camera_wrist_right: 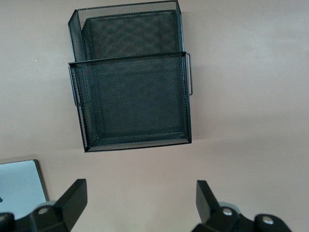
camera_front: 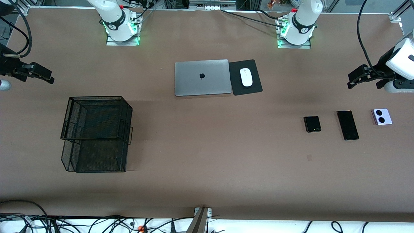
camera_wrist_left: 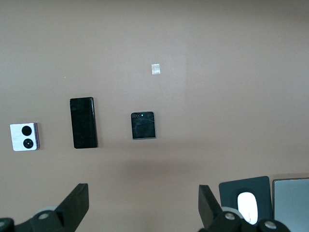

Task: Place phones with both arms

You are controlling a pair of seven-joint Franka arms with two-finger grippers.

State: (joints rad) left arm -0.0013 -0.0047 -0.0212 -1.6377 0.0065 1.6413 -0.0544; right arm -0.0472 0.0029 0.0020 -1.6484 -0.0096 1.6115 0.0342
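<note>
While both arms wait with the left gripper (camera_wrist_left: pixel 140 208) and right gripper (camera_wrist_right: pixel 140 205) spread, the slim black phone (camera_front: pixel 347 125) lies lengthwise toward the camera; the mesh basket (camera_front: pixel 96 133) holds nothing.

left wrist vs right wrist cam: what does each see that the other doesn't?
Left wrist only: lavender-white flip phone, long black slab phone, small black flip phone, a tape mark, white mouse on its black pad, open left gripper.
Right wrist only: black mesh tray stack, open right gripper.
Both: brown tabletop, a corner of the grey laptop.
</note>
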